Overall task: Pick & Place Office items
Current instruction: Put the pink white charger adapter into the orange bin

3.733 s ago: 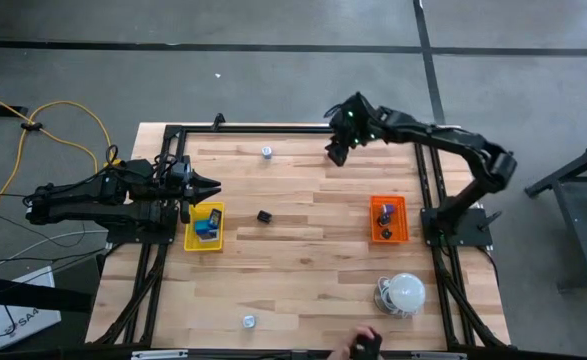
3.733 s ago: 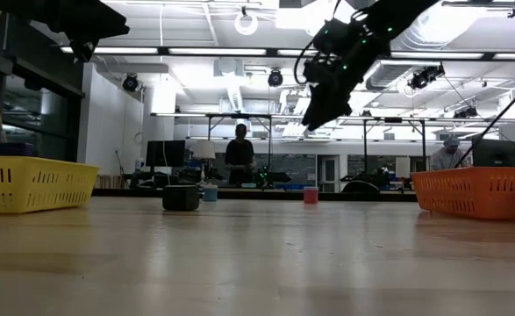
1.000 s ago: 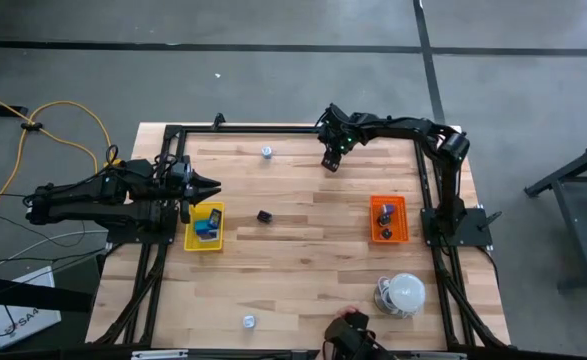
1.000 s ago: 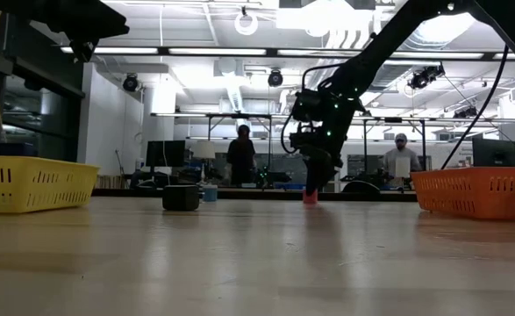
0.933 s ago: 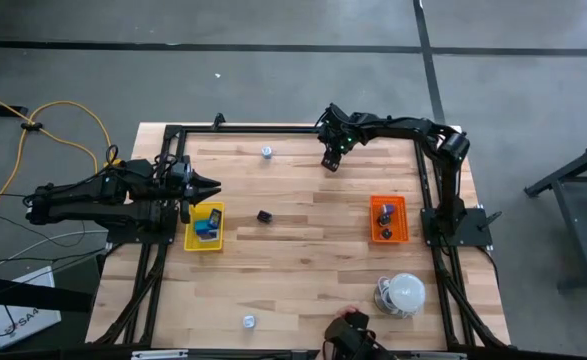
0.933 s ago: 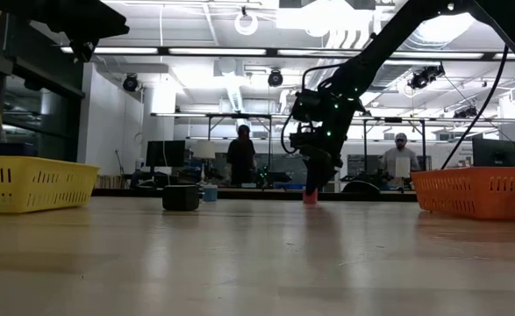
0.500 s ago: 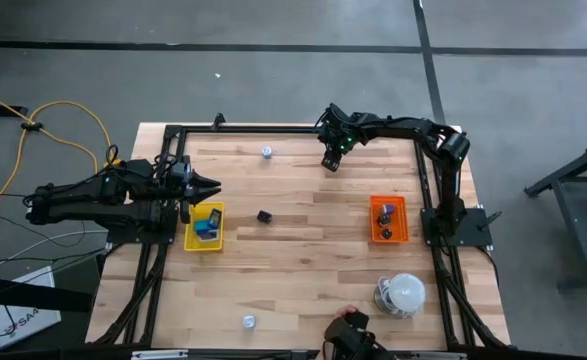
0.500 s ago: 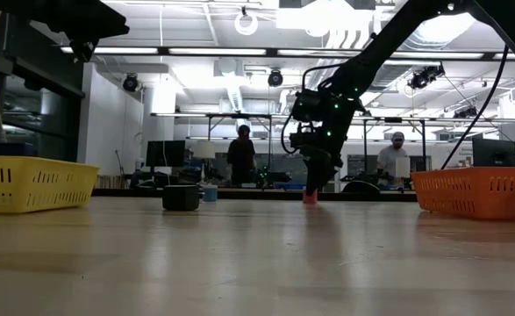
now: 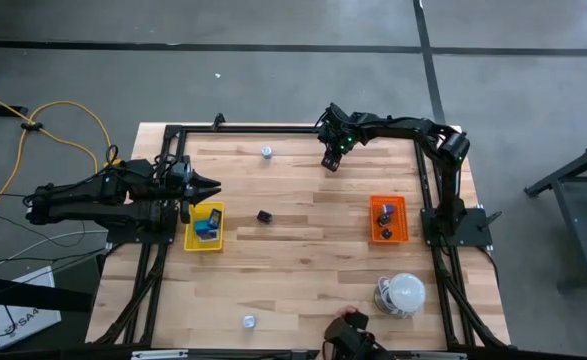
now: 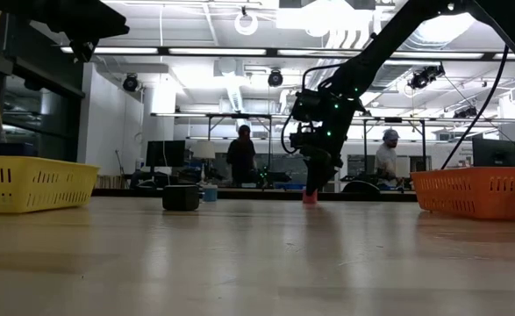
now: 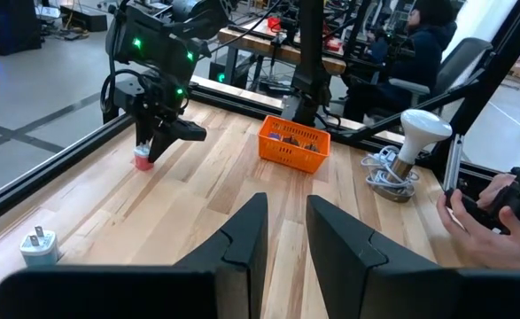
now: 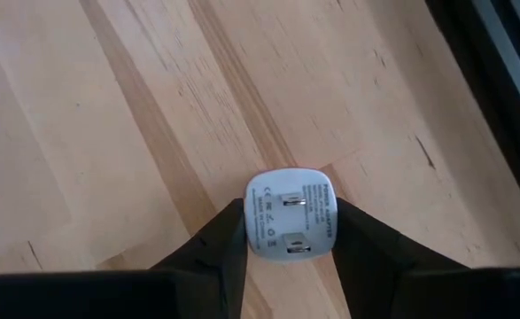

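White pronged plug – clamped between right fingers in wrist view – red from the side; left fingers nearly together.

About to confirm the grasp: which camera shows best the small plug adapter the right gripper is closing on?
The right wrist view: the white plug adapter, prongs up, sits between the right gripper fingers. The left wrist view shows only a reddish bit under the fingers, as does the low view. In the high view the gripper hides it.

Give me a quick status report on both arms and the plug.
Right tool down at the table's far edge, fingers against both sides of the white plug adapter. Left tool parked by the yellow tray. Nothing in the way.
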Motion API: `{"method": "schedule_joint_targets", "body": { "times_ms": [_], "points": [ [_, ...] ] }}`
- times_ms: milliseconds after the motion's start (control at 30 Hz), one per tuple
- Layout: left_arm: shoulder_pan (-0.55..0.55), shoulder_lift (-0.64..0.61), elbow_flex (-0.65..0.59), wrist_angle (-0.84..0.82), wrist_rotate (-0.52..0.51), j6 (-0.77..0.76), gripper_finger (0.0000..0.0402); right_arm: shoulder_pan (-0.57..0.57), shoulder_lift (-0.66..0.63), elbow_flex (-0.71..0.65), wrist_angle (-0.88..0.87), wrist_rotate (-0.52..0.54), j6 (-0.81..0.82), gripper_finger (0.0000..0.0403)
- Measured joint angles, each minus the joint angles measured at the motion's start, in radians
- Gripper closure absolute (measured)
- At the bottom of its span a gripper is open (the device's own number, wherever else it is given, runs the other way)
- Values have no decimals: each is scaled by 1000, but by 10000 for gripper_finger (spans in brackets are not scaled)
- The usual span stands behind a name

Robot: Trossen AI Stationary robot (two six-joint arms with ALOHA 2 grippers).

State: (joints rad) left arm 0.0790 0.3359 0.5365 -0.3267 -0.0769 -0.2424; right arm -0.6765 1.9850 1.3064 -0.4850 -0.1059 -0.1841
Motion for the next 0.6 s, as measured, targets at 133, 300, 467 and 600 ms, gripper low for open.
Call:
{"method": "schedule_joint_targets", "body": {
  "times_ms": [133,300,467,600],
  "points": [
    [0,0,0,0,0,0,324,0,0,0,0,0,0,273],
    [0,0,0,0,0,0,324,1,0,0,0,-1,5,276],
    [0,0,0,0,0,0,324,7,-7,0,-1,5,8,275],
    [0,0,0,0,0,0,324,27,-44,1,-11,31,32,277]
  ]
}}
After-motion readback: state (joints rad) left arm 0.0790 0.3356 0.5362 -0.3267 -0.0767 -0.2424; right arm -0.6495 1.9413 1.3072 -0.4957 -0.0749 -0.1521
